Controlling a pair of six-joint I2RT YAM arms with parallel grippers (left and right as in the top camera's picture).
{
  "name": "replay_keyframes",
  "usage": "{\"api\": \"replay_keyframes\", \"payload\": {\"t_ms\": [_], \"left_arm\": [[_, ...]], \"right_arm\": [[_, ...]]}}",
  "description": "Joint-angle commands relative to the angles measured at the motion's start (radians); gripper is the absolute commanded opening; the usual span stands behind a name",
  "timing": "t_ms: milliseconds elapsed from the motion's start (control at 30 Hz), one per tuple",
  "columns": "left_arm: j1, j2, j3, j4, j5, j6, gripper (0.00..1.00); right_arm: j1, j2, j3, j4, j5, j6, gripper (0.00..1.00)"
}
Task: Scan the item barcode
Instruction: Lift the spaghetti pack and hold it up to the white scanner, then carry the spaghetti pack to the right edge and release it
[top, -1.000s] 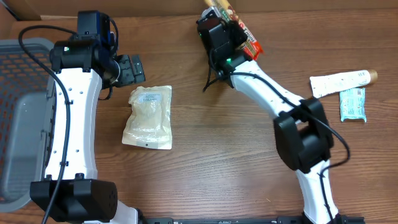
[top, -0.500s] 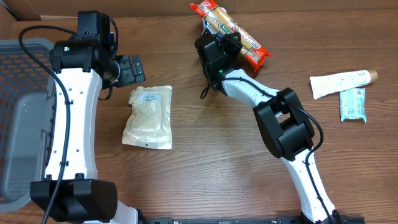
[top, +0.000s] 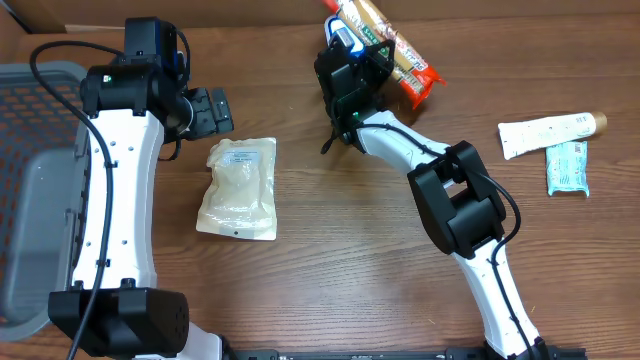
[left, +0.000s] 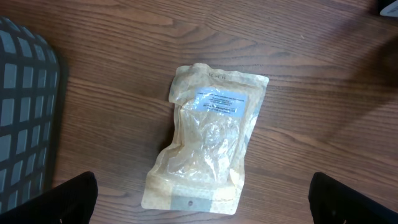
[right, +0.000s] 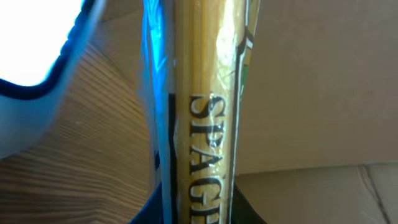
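Observation:
My right gripper (top: 357, 62) is shut on a long spaghetti packet (top: 392, 52) with red ends, holding it up at the back middle of the table. In the right wrist view the yellow packet (right: 208, 93) runs up from between the jaws of the right gripper (right: 198, 214), its lettering facing the camera. No barcode shows. A white, blue-rimmed shape (right: 34, 43) sits blurred at the upper left. My left gripper (top: 207, 110) hangs open above a clear beige pouch (top: 240, 186). The pouch (left: 208, 140) lies flat on the table, well below the spread fingers of the left gripper (left: 202, 208).
A grey mesh basket (top: 30, 200) fills the left edge, its rim (left: 28, 112) near the pouch. A white tube (top: 550, 130) and a teal packet (top: 567, 167) lie at the far right. A cardboard wall (right: 311, 81) backs the table.
The right arm folded its elbow in toward the left and turned its wrist. The spaghetti packet shifted and tilted a little. The left arm and the pouch stayed put.

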Motion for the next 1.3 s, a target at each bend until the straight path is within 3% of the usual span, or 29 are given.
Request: {"api": "replay_keyframes", "payload": {"t_ms": [0,200,333,467,500,667,733,867,1033,1267], "left_arm": [[-0.003,0.008,-0.002,0.002,0.007,-0.013,1.00],[-0.003,0.008,-0.002,0.002,0.008,-0.013,0.99],[-0.003,0.008,-0.002,0.002,0.007,-0.013,0.99],[-0.003,0.008,-0.002,0.002,0.008,-0.013,1.00],[-0.003,0.008,-0.002,0.002,0.008,-0.013,1.00],[-0.003,0.008,-0.002,0.002,0.008,-0.013,1.00],[-0.003,0.008,-0.002,0.002,0.008,-0.013,1.00],[-0.003,0.008,-0.002,0.002,0.007,-0.013,1.00],[-0.003,0.008,-0.002,0.002,0.008,-0.013,0.99],[-0.003,0.008,-0.002,0.002,0.008,-0.013,1.00]], "right_arm": [[-0.005,-0.128,0.038,0.028,0.086,-0.018,0.04],[0.004,-0.316,0.038,-0.075,0.086,0.044,0.04],[0.015,-0.504,0.038,-0.449,-0.048,0.263,0.04],[0.008,-0.659,0.038,-0.858,-0.393,0.536,0.04],[-0.021,-0.728,0.038,-1.006,-0.601,0.656,0.04],[-0.174,-0.859,0.038,-1.197,-1.098,0.904,0.04],[-0.297,-0.903,0.038,-1.266,-1.283,1.030,0.04],[-0.523,-0.914,0.030,-1.411,-1.332,1.169,0.04],[-0.760,-0.904,-0.136,-1.395,-1.333,1.234,0.04],[-0.962,-0.904,-0.557,-0.986,-1.469,1.363,0.04]]}}
